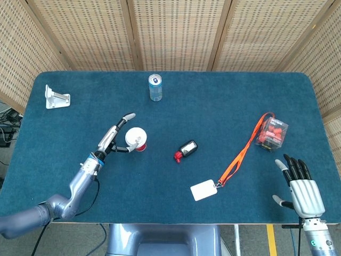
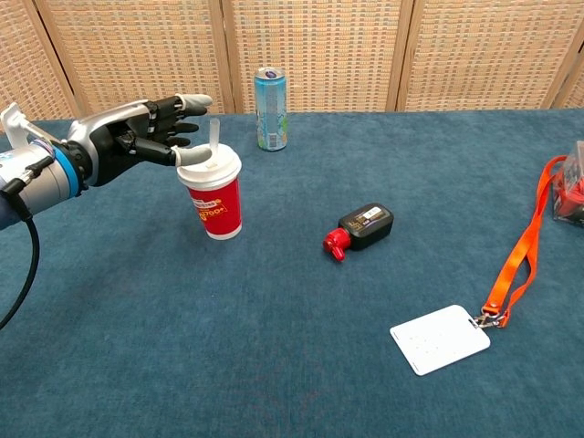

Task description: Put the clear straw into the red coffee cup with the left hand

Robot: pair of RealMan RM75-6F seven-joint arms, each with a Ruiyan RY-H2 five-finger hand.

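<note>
The red coffee cup (image 1: 136, 138) (image 2: 213, 199) with a white lid stands upright on the blue table, left of centre. The clear straw (image 2: 215, 135) stands in the lid, and only a short length shows above it. My left hand (image 1: 113, 137) (image 2: 135, 139) hovers just left of the cup at lid height. Its fingers are spread and hold nothing, and the thumb tip lies by the lid's front edge. My right hand (image 1: 302, 186) hovers above the table's front right corner, fingers apart and empty; only the head view shows it.
A blue drink can (image 1: 155, 88) (image 2: 270, 108) stands behind the cup. A black bottle with a red cap (image 1: 185, 150) (image 2: 360, 228) lies right of the cup. Further right lie a white badge on an orange lanyard (image 1: 204, 190) (image 2: 440, 338) and a clear box (image 1: 272, 132). A white bracket (image 1: 55, 98) sits far left.
</note>
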